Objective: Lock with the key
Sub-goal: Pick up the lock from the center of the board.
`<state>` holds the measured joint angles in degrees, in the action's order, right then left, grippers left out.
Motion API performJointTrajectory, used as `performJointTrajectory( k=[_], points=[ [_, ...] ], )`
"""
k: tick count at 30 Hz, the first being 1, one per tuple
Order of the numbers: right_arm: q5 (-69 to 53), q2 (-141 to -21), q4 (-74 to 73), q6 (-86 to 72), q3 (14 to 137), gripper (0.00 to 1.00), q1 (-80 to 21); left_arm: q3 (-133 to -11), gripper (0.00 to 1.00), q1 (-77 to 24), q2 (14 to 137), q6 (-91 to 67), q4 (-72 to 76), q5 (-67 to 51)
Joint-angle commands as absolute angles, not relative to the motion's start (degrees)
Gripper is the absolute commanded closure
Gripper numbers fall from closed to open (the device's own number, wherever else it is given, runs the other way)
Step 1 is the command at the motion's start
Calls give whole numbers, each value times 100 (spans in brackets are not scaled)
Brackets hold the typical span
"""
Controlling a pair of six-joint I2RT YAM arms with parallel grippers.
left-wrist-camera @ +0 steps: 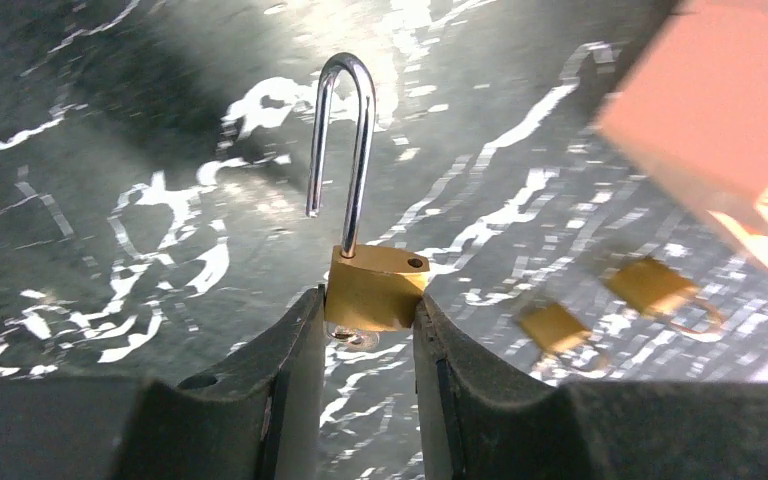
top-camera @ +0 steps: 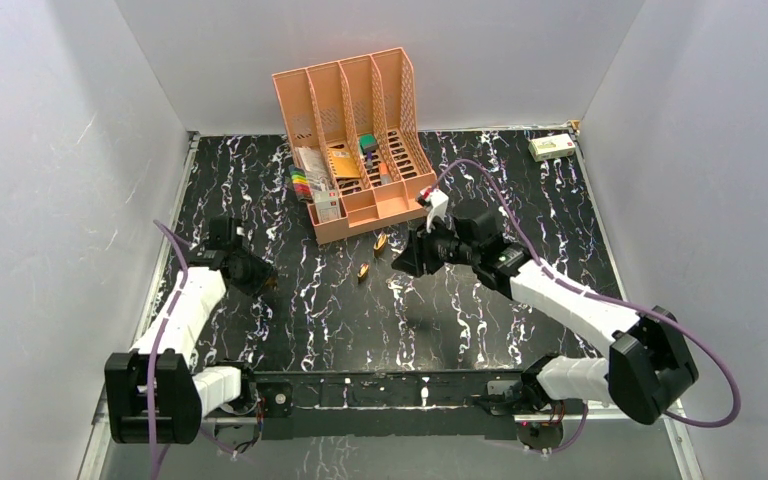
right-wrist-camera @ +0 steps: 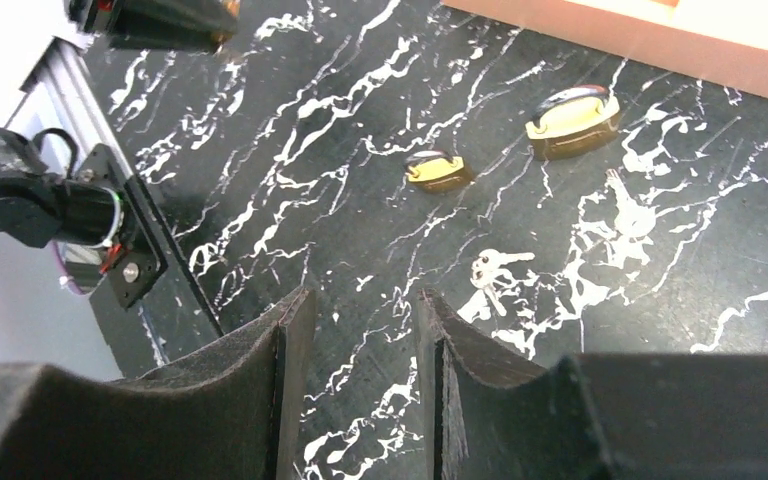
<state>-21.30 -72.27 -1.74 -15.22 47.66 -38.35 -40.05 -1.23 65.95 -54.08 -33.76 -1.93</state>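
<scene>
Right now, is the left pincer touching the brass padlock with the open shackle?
Touching. The left wrist view shows the left pincer closed on the brass padlock, one finger pressed against each side of its body, with no gap visible.

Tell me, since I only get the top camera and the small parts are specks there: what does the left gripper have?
Observer: The left gripper is clamped on a brass padlock, gripping it by the body.
Operator: Is it locked?
Observer: No. Its shackle stands up with one leg free of the body.
Operator: Where is the key?
Observer: A bunch of small silvery keys lies flat on the table, just ahead of the right gripper, which is open and empty.
</scene>
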Motion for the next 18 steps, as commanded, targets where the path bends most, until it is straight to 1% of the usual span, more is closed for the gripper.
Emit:
performJointTrajectory(
  k=[1, 3, 6, 9, 14, 18],
  points=[
    [-2502, -6710, 1645, -2238, 4199, 50, -3970, -4381, 100, -123, 6118, -5681, -2995, -688],
    [-2448, -6706, 2248, -2410, 4039, 49, -4157, -4381, 100, -120, 5942, -5994, -2723, -834],
    [-2070, -6917, 2675, -2344, 4117, 48, -4664, -4408, 100, -157, 5791, -6364, -2336, -1007],
    [-2024, -7250, 3460, -2403, 4185, 47, -5063, -4558, 100, -311, 5739, -6526, -2189, -910],
    [-2044, -8002, 4624, -2653, 4365, 46, -5306, -4720, 100, -636, 5671, -6831, -1837, -974],
    [-1879, -8598, 5181, -2664, 4700, 45, -5513, -5025, 100, -1053, 5801, -6842, -1740, -918]
  ],
)
